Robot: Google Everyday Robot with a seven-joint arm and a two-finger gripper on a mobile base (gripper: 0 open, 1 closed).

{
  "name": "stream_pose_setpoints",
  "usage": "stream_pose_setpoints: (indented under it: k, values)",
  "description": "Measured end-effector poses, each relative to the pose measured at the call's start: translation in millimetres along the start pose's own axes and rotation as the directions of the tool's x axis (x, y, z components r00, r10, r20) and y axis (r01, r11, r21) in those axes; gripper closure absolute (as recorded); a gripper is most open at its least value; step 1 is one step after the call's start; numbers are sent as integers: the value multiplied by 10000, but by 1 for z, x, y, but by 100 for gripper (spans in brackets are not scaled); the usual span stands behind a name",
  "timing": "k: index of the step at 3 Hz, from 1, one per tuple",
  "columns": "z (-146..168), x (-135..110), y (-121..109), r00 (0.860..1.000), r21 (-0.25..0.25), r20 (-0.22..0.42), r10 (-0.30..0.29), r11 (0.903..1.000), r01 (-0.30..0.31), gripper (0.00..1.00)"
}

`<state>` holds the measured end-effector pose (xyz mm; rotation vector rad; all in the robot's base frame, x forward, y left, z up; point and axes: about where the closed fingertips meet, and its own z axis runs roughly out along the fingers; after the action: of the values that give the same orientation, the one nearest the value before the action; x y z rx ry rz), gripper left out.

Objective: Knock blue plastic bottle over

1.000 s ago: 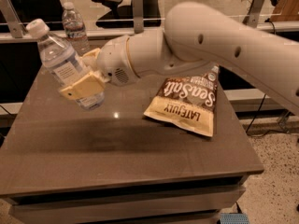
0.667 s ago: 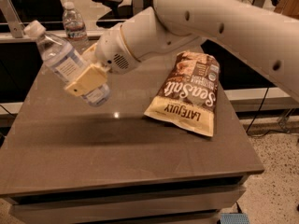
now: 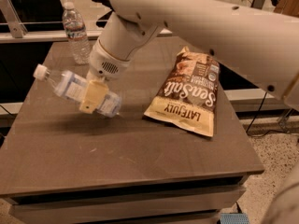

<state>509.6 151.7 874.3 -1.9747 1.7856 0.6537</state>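
The table (image 3: 117, 157) has a flat, grey-brown top with a thick front edge and a lower ledge beneath it. A chip bag (image 3: 187, 94) lies flat on the right half of the top, printed face up, one end seam toward the front edge. A slim bottle (image 3: 76, 34) with a white cap stands upright near the far left corner, well apart from the bag. Over the left half, the gripper (image 3: 96, 99) clasps the blue bottle (image 3: 70, 85), which is tipped almost level with its cap pointing left and casts a shadow on the top below.
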Motion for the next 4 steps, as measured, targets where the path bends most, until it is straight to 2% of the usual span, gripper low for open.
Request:
stream_pose_setpoints:
  k: [1,2,3,4]
  values:
    - [9,20,-11,9797,245,-1973,-359,9988,415,100]
    - [8,39,-22,9269,666,-3694,-664,9930,977,100]
    - [-4,59,-41,8496,1191,-5206,-844,9782,1702,100]
    - [-11,73,-51,7933,1397,-6028,-854,9676,2103,85]
